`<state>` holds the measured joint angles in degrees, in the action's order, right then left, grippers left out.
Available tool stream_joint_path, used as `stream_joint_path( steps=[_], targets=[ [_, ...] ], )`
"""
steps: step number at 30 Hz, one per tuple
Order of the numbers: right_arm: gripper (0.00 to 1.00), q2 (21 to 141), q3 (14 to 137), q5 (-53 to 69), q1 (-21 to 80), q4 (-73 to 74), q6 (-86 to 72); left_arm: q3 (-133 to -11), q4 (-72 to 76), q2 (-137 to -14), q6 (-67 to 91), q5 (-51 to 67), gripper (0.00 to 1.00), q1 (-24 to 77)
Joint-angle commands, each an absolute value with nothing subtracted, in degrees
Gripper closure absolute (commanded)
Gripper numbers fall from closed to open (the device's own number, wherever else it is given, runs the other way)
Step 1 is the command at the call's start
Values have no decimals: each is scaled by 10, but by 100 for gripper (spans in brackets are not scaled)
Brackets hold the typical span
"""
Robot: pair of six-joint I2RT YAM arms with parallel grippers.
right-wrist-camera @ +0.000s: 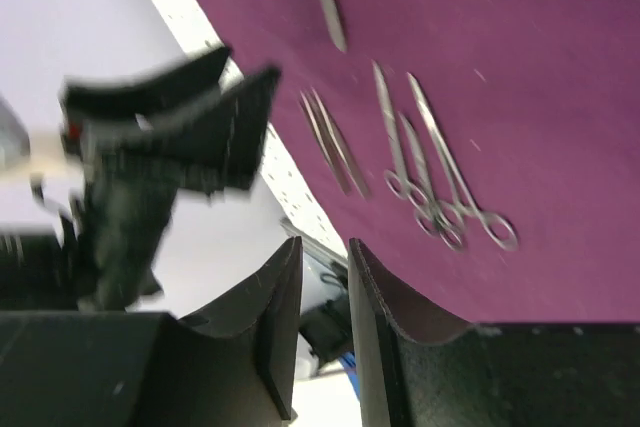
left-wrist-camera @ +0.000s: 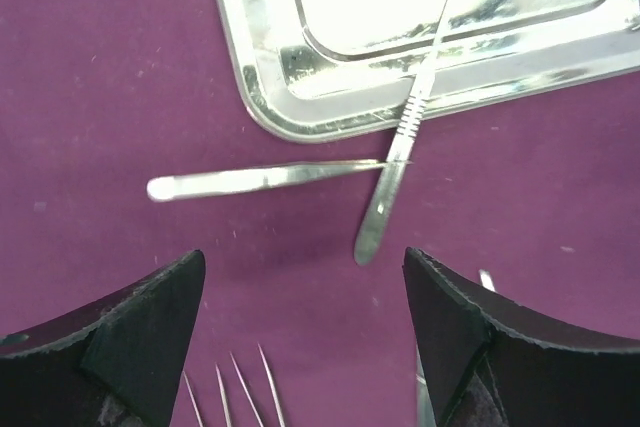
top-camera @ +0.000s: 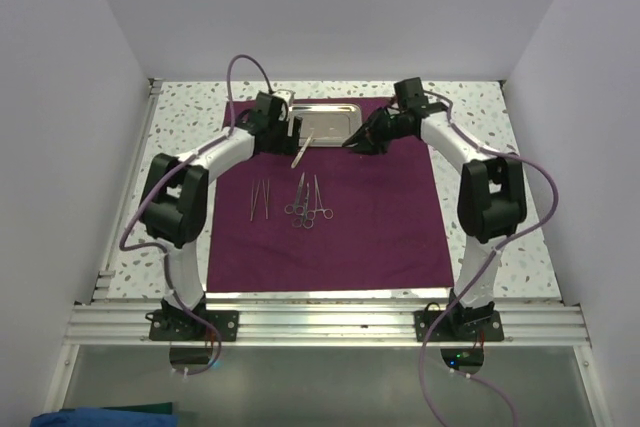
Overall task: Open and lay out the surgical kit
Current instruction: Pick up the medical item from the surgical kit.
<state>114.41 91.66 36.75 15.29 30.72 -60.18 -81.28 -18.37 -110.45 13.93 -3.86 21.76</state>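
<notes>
From above, the plum cloth lies spread flat on the tabletop. The steel tray sits at its 12 o'clock edge, with scissors and forceps rowed mid-cloth.

At the left wrist, the left gripper gapes wide and empty over a scalpel handle propped on the tray rim, with tweezers touching it at 9 o'clock.

At the right wrist, the right gripper is all but closed on nothing.

Laying-out looks underway. Next, I'd guess, the handle needs pinching and a place in the row.
</notes>
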Motion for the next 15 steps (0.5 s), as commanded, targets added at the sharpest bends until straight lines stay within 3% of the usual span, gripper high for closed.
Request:
stream_joint_path(
  steps=[1, 11, 15],
  targets=[
    [71, 1072, 869, 365, 123, 365, -532, -867, -148, -1140, 49, -33, 17, 217],
    [71, 1038, 791, 363, 94, 404, -475, -959, -163, -1215, -87, -4, 20, 214],
    [71, 1049, 802, 359, 89, 428, -462, -971, -186, -1221, -98, 78, 22, 179]
  ],
)
